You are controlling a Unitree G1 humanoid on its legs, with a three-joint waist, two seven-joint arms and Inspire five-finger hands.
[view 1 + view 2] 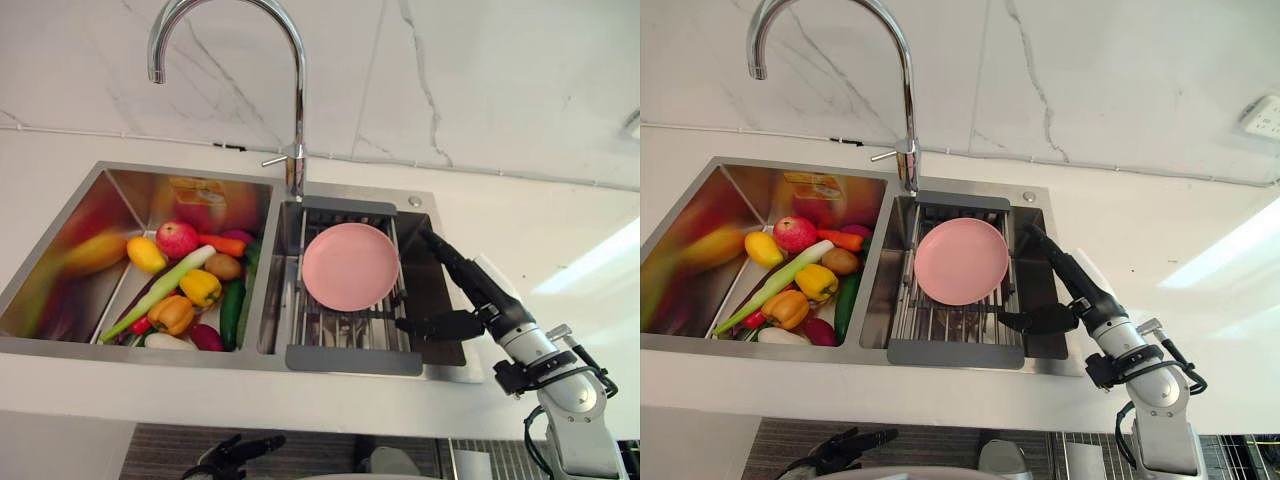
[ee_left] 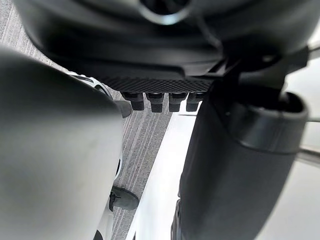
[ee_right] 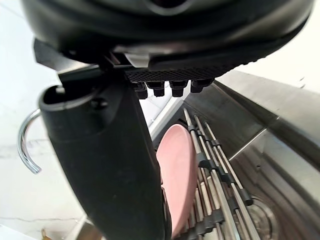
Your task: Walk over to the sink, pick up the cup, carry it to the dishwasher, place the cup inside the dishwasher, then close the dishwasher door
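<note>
Status: approach under way, pickup not yet done.

1. Position. The robot stands at the sink (image 1: 150,348), which is set into a white counter (image 1: 560,250) below a curved faucet (image 1: 297,100). The left basin holds mixed fruit and vegetables (image 1: 185,285). The right basin holds a wire rack (image 1: 350,330) with a pink plate (image 1: 350,265) lying on it.

2. Right hand (image 1: 485,300). It is extended over the right edge of the right basin, beside the rack. The fingers are straight and the thumb stands out toward the rack. They are released and grasp nothing, and the right wrist view confirms this.

3. Left hand (image 1: 235,453). It hangs low, below the front edge of the counter. The fingers are relaxed and loosely spread, with nothing in them.

4. Cup. It is in neither hand and cannot be identified with certainty. The pale shape (image 1: 492,272) at the sink's right rim is the back of the right hand itself. The pink plate on the rack is judged the likely cup.

5. Remaining steps, as judged from this state:
- reach the cup and close the fingers round it
- carry it to the dishwasher
- place it inside
- close the dishwasher door
</note>
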